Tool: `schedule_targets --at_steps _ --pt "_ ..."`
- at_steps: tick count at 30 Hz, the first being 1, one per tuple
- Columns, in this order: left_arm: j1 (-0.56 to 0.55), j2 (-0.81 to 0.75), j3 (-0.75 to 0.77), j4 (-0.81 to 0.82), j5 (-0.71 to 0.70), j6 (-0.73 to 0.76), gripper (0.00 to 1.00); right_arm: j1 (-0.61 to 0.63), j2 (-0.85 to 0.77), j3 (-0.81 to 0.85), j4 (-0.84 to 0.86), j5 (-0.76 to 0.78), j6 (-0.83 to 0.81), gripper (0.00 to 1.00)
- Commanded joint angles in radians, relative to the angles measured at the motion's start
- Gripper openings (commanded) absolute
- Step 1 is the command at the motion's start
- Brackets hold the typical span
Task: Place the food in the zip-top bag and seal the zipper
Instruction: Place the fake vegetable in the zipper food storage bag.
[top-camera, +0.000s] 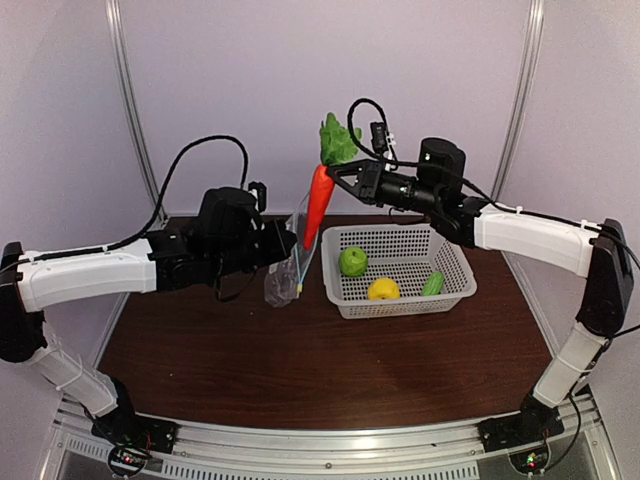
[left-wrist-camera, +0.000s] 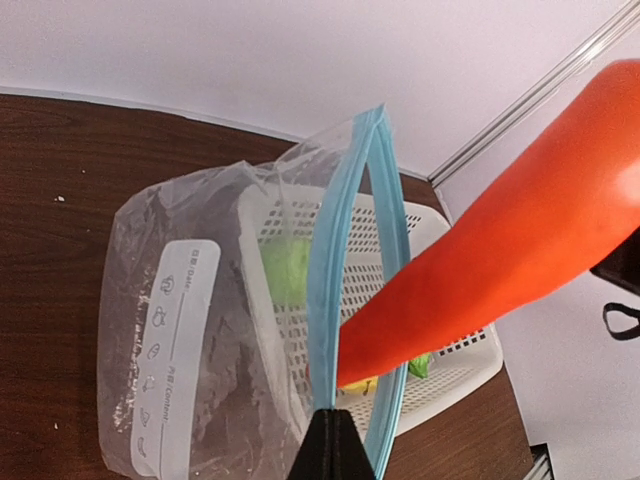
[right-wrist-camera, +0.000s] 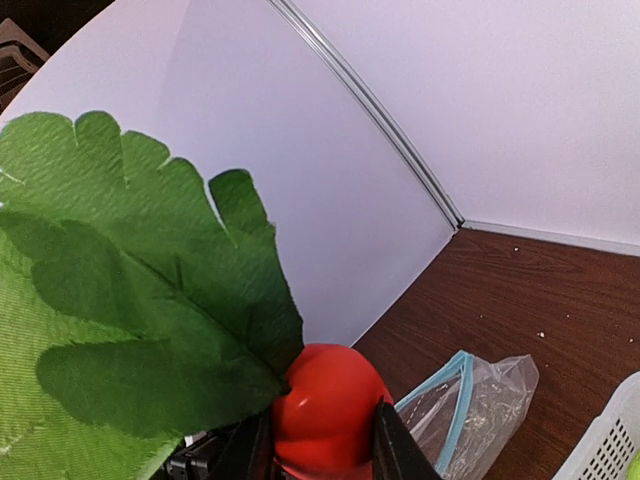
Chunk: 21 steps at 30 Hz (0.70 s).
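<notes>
My right gripper (top-camera: 335, 178) is shut on the top of the red carrot (top-camera: 318, 202), which hangs tip down with its green leaves (top-camera: 338, 138) up; its tip is at the open mouth of the clear zip-top bag (top-camera: 288, 272). In the right wrist view the carrot (right-wrist-camera: 328, 408) sits between my fingers (right-wrist-camera: 398, 445). My left gripper (top-camera: 292, 240) is shut on the bag's teal-blue zipper (left-wrist-camera: 330, 290) edge and holds the bag (left-wrist-camera: 200, 330) up with its mouth open. The carrot (left-wrist-camera: 500, 260) tip lies between the two zipper strips. The green apple (top-camera: 352, 261), yellow lemon (top-camera: 383, 289) and green oblong vegetable (top-camera: 432, 283) lie in the basket.
The white perforated basket (top-camera: 455, 295) stands on the brown table right of the bag, close to it. It also shows behind the bag in the left wrist view (left-wrist-camera: 470, 360). White walls and metal frame posts enclose the back and sides.
</notes>
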Motion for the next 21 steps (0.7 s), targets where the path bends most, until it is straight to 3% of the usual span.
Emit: schedule_targets --at_steps 1,11,15,21 --pt "0.008 -0.012 -0.029 0.102 -0.034 -0.024 0.00 0.040 0.009 -0.062 0.005 0.072 0.031 0.00" --pt "0.002 -0.031 -0.187 0.370 -0.099 -0.094 0.00 0.074 0.033 -0.068 -0.179 0.173 0.101 0.00" --pt "-0.007 -0.012 -0.202 0.425 -0.098 -0.078 0.00 0.098 0.045 -0.048 -0.311 0.224 0.083 0.00" --pt "-0.025 0.015 -0.213 0.507 -0.077 -0.024 0.00 0.120 0.084 -0.041 -0.376 0.227 0.119 0.00"
